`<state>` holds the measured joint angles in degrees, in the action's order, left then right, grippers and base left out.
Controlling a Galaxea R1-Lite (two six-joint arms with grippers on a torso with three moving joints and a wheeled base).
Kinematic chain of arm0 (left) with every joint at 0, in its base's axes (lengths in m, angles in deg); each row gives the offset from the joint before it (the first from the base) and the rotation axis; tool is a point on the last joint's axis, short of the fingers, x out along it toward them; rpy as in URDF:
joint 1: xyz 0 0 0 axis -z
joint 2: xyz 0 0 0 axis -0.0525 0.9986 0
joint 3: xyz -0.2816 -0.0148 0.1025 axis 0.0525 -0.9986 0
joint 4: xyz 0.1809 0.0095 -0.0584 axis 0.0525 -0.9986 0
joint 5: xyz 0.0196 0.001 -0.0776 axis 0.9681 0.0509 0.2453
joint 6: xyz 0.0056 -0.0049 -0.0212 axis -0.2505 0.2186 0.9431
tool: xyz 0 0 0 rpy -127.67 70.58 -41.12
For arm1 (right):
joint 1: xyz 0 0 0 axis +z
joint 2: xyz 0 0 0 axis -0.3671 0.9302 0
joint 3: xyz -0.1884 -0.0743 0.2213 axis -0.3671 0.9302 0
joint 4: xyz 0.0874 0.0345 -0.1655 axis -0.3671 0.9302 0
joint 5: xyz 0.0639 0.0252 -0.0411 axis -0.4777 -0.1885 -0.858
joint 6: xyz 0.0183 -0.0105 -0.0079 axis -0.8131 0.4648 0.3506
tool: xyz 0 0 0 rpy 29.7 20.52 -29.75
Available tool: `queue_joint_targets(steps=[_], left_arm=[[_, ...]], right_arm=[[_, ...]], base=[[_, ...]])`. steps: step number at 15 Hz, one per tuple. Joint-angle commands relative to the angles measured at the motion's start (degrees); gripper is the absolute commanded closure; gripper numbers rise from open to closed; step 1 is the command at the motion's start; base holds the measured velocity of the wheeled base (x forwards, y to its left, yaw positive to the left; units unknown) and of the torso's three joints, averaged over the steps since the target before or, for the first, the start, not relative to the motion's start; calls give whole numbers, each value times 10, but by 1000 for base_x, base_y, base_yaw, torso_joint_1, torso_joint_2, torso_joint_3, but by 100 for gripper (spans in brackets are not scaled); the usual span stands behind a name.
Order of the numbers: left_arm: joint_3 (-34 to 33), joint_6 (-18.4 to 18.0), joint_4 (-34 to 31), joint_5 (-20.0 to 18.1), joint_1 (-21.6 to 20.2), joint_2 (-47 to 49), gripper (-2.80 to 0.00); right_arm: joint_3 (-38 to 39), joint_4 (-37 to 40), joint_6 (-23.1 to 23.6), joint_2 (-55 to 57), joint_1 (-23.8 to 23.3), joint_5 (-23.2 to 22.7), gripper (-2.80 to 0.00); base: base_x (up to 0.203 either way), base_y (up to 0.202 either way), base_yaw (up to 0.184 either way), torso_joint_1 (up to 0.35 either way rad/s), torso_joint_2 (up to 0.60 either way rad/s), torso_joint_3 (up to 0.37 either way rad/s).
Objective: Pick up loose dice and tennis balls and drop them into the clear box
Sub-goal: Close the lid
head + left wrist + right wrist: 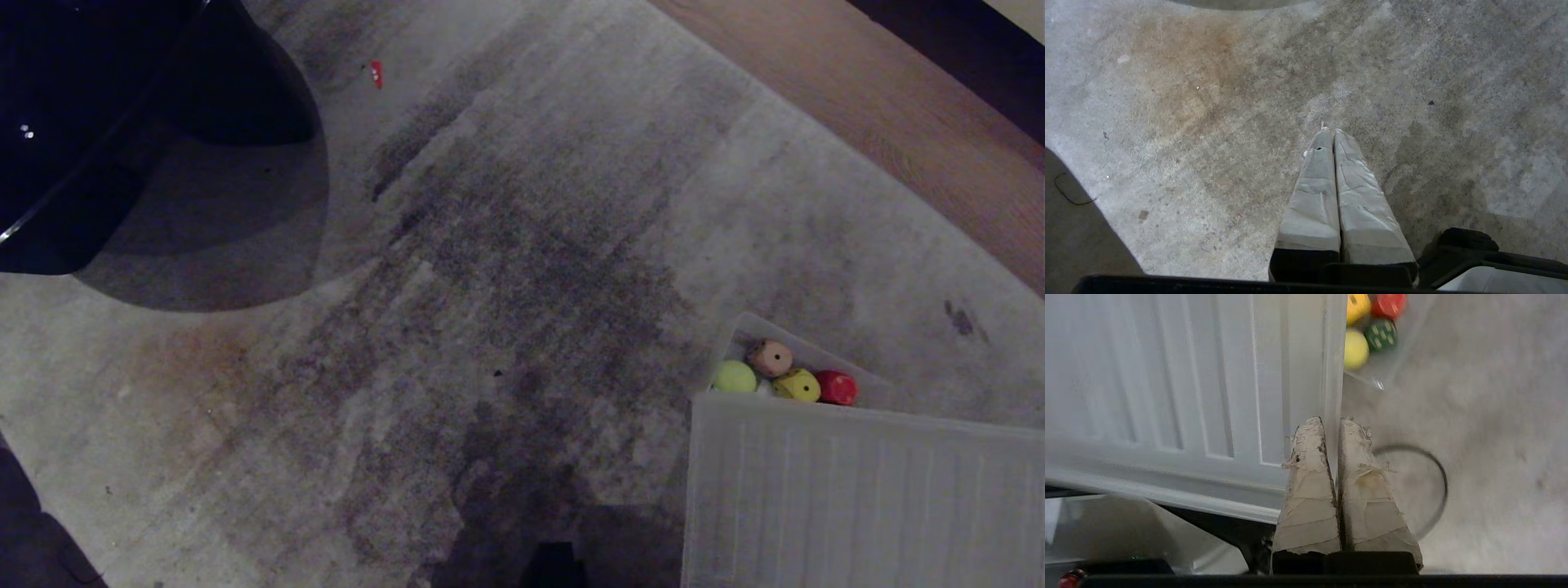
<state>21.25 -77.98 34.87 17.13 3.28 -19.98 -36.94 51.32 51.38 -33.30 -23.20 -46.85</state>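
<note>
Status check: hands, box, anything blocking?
Left hand shut, empty. Right hand shut, empty, by ribbed lid. Clear box holds dice, tennis ball. Lid covers most of the box.

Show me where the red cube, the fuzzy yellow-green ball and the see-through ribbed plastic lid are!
red cube with rounded corners point(837, 388), head view, on its top face.
fuzzy yellow-green tennis ball point(735, 376), head view, on its middle.
see-through ribbed plastic lid point(857, 498), head view, on its flat ribbed surface.

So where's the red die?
In the head view, the red die sits low on the right inside the clear box, touching the yellow die, just beyond the ribbed lid.
</note>
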Motion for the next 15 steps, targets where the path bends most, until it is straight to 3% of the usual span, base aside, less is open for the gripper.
queue_joint_targets(steps=[1,15], left_arm=[[-1,1,0,0,0,1,0],[-1,1,0,0,0,1,0]], right_arm=[[9,5,3,-106,15,0,0],[11,3,-17,-142,23,3,0]], base=[[0,0,0,0,0,0],[0,0,0,0,0,0]])
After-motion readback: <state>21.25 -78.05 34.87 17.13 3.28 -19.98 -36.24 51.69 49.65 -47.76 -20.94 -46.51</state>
